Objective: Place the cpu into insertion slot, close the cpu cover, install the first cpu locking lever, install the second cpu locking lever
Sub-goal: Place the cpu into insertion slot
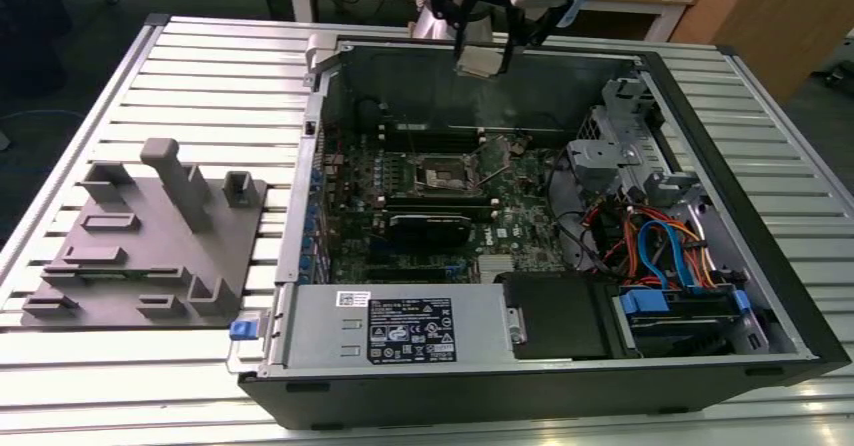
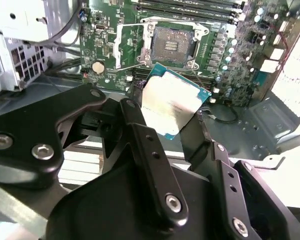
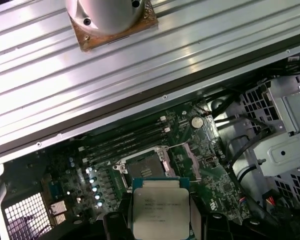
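Note:
My gripper hangs above the board in the open computer case, shut on the cpu. In both wrist views the cpu is a silver-topped square chip on a green-edged base, pinched at two sides by the black fingers. Below it on the green board lies the insertion slot, uncovered, with its dark contact field showing. The cpu cover is swung up beside the slot.
Long black memory slots run beside the socket. A grey parts fixture sits on the slatted table at the exterior view's left. A power supply, drive cage and coloured cables fill the case's near and right parts.

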`<state>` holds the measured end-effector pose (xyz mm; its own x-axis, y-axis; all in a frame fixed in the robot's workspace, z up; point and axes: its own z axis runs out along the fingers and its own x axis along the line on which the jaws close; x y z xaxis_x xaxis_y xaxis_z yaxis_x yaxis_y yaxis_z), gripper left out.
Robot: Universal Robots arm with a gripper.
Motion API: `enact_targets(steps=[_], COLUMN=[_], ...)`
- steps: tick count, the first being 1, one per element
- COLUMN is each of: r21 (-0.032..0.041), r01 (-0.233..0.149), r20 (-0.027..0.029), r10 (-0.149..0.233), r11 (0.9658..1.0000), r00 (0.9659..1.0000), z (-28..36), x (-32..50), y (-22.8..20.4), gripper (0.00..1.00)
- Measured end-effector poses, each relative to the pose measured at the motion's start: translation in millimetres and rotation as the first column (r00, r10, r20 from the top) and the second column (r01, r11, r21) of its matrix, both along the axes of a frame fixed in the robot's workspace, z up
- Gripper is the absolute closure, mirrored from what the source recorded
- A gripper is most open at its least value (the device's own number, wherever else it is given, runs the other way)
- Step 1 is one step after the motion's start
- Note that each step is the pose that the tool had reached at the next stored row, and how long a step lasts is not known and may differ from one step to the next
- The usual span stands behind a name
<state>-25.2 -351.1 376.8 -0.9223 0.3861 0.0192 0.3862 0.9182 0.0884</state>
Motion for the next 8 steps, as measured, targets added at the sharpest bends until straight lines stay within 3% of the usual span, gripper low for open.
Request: enact_targets(steps=[3,8], r21=[0.0001,0.0001], r01=[0.044,0.111], r20=[0.0001,0.0001], r10=[-0.044,-0.111], r11=[0.9990,0.9938], r00=[0.9990,0.9938], z=[-0.2,-0.4], x=[0.0,0.0], y=[0.0,0.0], gripper=[0.46,0.46])
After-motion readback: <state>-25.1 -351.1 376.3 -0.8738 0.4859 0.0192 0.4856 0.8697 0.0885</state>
